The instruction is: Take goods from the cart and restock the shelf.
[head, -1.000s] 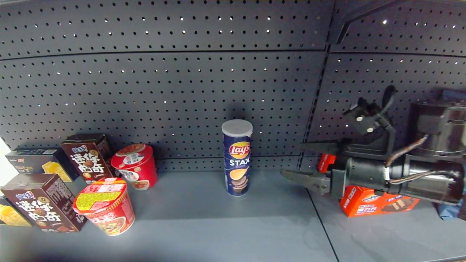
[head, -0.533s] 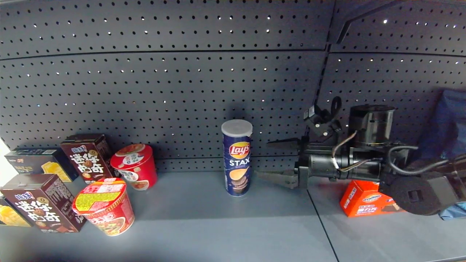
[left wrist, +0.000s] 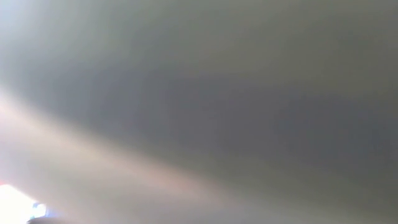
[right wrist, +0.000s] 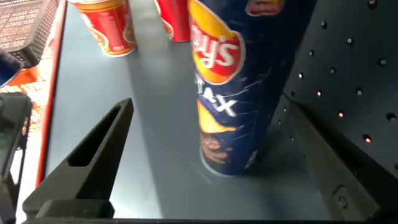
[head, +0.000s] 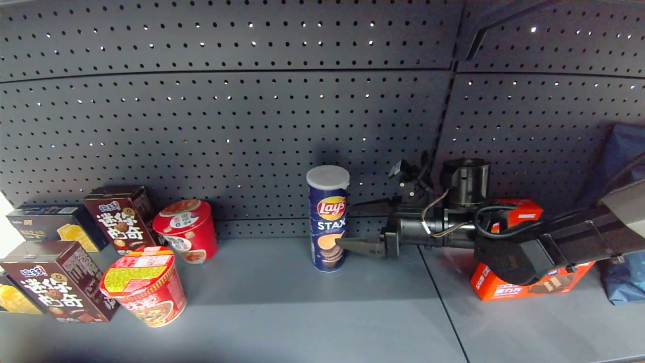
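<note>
A tall blue chips can (head: 328,218) with a white lid stands upright on the grey shelf (head: 282,307), close to the pegboard back wall. My right gripper (head: 351,225) comes in from the right at mid-height of the can. It is open, with one finger (head: 359,245) in front of the can's right side and the other behind it. In the right wrist view the can (right wrist: 239,81) stands between the two spread black fingers (right wrist: 93,168), with gaps on both sides.
Two red cup noodles (head: 145,291) (head: 187,230) and several dark brown boxes (head: 58,280) stand at the shelf's left. An orange box (head: 524,287) lies under my right arm, and a blue bag (head: 622,212) is at the far right. Pegboard wall (head: 252,126) is close behind.
My right arm has moved left along the shelf, from over the orange box to the chips can, with its fingers staying open. The can has not moved.
</note>
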